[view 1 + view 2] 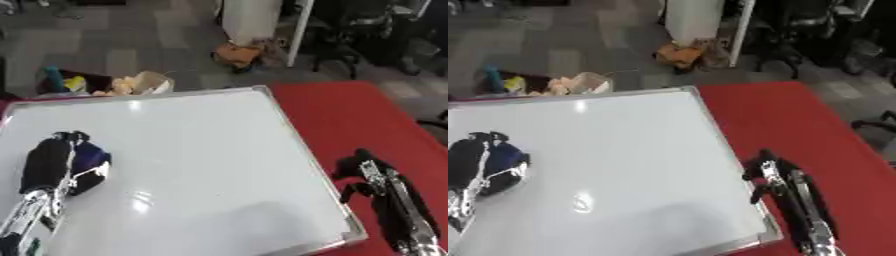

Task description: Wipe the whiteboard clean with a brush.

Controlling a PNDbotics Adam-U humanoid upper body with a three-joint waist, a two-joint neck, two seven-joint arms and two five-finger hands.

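Note:
A white whiteboard with a silver frame lies flat on a red table; I see no marks on it. My left hand rests on the board's left part, its fingers curled round a dark blue brush with a white edge. My right hand is held above the red cloth just off the board's right edge, with relaxed fingers pointing away and nothing in it.
Beyond the table's far edge is grey carpet with a box of clutter, an orange bundle, a white panel and dark chairs.

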